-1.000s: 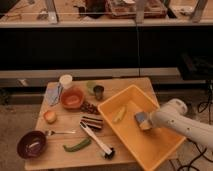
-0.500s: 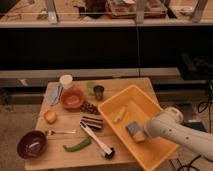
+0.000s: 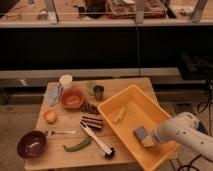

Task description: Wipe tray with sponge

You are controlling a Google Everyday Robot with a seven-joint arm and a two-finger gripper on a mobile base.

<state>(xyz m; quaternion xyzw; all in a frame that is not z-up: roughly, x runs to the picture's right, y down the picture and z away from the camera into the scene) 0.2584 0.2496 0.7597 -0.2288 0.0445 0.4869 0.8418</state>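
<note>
The small rectangular sponge, yellow with a grey-blue face, lies on the floor of the large rectangular yellow-orange plastic tray, near the tray's middle. A second ago it sat further back on the tray floor. The gripper, at the tip of the white arm reaching in over the tray's near right corner, has travelled with the sponge and sits right against it. Whether the claw is clamped on the sponge or merely pressing it along cannot be told. The pale yellow elongated piece near the tray's left side has not shifted. This reads as a wiping stroke under way: the middle part of the tray floor is being covered, while the far and left parts probably still need a pass
</note>
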